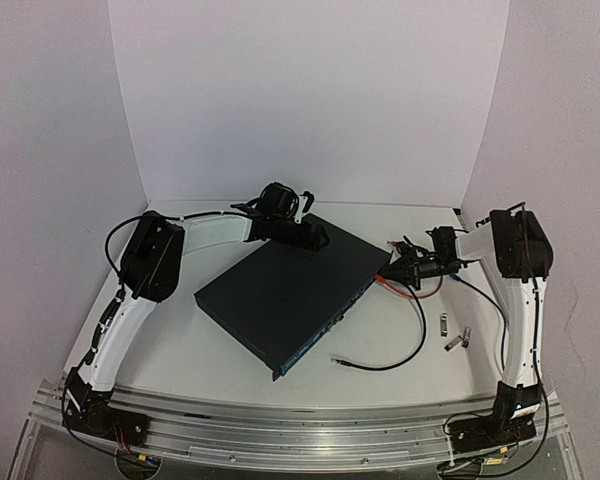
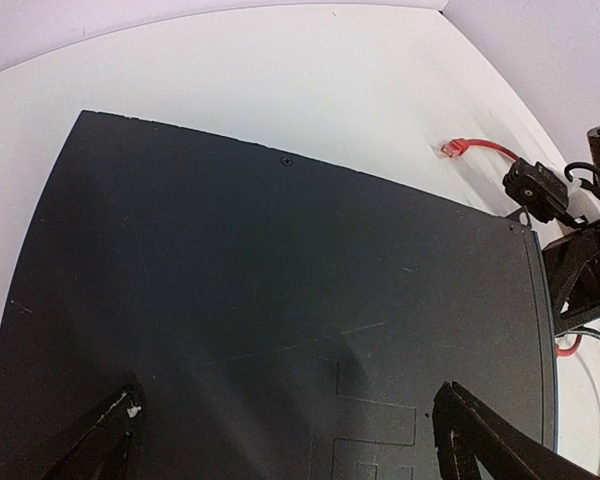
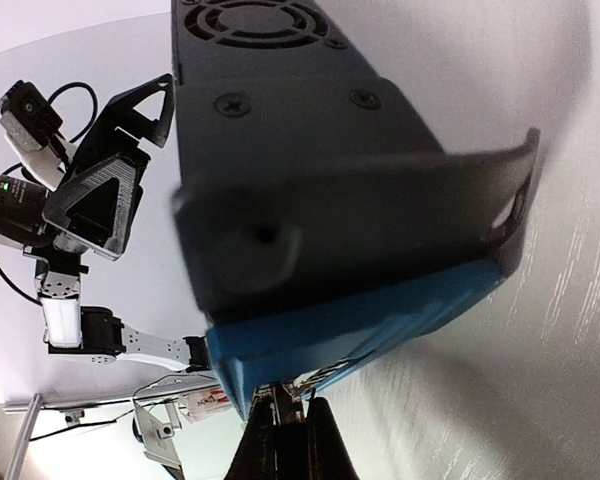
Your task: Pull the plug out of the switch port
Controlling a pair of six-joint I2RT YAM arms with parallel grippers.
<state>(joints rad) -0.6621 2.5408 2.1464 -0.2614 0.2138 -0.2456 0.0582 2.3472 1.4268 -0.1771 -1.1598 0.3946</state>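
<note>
Two risks: my closed right gripper (image 3: 283, 425), perhaps gripping the plug, slips; wide left gripper (image 2: 285, 405) lets flat navy metal switch (image 1: 280, 295) slide.

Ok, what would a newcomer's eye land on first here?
The dark switch lies slantwise in the middle of the table, with the left gripper open over its far corner. Next is the right gripper, its fingers closed at the switch's blue port face, beside a red cable and a loose black cable on the table.
</note>
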